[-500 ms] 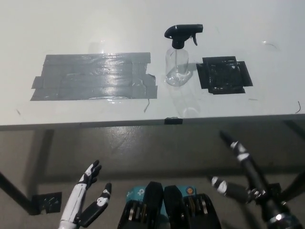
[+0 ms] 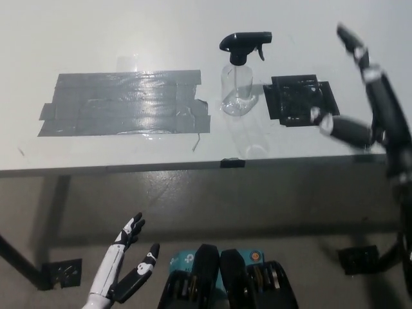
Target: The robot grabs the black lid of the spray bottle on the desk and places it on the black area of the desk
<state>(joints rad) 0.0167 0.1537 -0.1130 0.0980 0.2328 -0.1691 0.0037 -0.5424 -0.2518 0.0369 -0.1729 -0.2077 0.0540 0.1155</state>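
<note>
Head view: a clear spray bottle [image 2: 237,90] stands upright on the white counter [image 2: 193,26], capped by its black lid [image 2: 243,45], a trigger sprayer with the nozzle end pointing right. The bottle sits between a wide patch of grey tape [image 2: 122,103] on its left and a smaller black area [image 2: 299,100] just beside it on the right. The black right hand [image 2: 364,96] hovers above the counter's right side, near the black area, fingers spread and grasping nothing. The white left hand [image 2: 125,264] rests low, below the counter edge, fingers apart and released.
</note>
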